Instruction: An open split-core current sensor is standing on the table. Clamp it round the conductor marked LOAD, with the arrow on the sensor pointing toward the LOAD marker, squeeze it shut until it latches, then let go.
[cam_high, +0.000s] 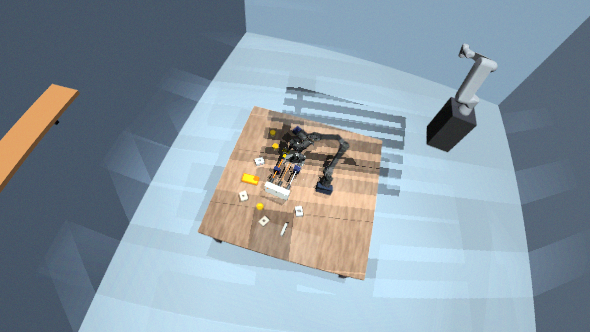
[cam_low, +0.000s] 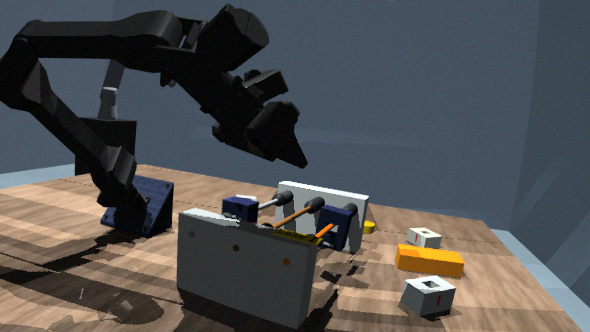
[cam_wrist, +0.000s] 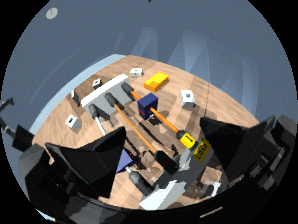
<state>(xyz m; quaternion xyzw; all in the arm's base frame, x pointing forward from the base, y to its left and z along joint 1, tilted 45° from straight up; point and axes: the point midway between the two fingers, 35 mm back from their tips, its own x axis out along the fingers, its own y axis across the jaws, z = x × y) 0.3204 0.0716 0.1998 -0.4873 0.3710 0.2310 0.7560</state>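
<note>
Progress looks slight to us: the clamping seems still to be done. On the wood-topped bench (cam_high: 340, 240) (cam_low: 380, 300) (cam_wrist: 220, 107), two upright pale panels (cam_high: 277, 190) (cam_low: 215, 270) (cam_wrist: 165, 192) carry the wires. The outer orange conductor (cam_high: 281, 162) (cam_low: 325, 230) (cam_wrist: 167, 120) ends by the yellow LOAD marker (cam_low: 297, 236) (cam_wrist: 201, 150). A navy box (cam_high: 276, 171) (cam_low: 335, 216) (cam_wrist: 148, 104) already sits around that wire, but we take it for a fixture.

We judge the open sensor to be the small navy block (cam_high: 297, 130) at the far side in the top view, just beside the arm; its opening and arrow are too small to tell. If so, picking up, arrow alignment, fitting round LOAD, latching and release all remain.

Our black jointed arm (cam_high: 342, 145) (cam_low: 90, 40) rises from the right in the top view, bends at the elbow and reaches left over the wires. In the exterior view its wrist slants downward, and the black claw (cam_high: 291, 151) (cam_low: 300, 161) (cam_wrist: 164, 125) hangs above the panels, apart from them. Its fingers stand wide, with nothing between them. We would expect a move to the sensor next, keeping the fingertips clear of the panels.
</note>
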